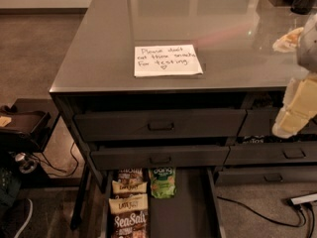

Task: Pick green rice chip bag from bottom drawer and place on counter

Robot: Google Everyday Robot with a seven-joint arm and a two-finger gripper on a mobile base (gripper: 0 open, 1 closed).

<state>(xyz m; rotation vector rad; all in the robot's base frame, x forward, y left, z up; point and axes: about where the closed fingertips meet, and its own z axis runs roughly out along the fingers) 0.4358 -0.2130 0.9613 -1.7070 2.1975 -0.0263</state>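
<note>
The green rice chip bag point(162, 182), small and crinkly, lies at the back of the open bottom drawer point(185, 212), just beside brown snack bags point(130, 207). It is well below and left of the cream, blocky gripper point(297, 110) at the desk's point(198, 19) right front edge. The gripper is open. The drawer is shallow dark metal and the desk top is glossy grey.

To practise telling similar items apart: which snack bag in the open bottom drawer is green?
The green rice chip bag, lying alone right of the column of brown bags. The gripper is at the view's right edge.
</note>
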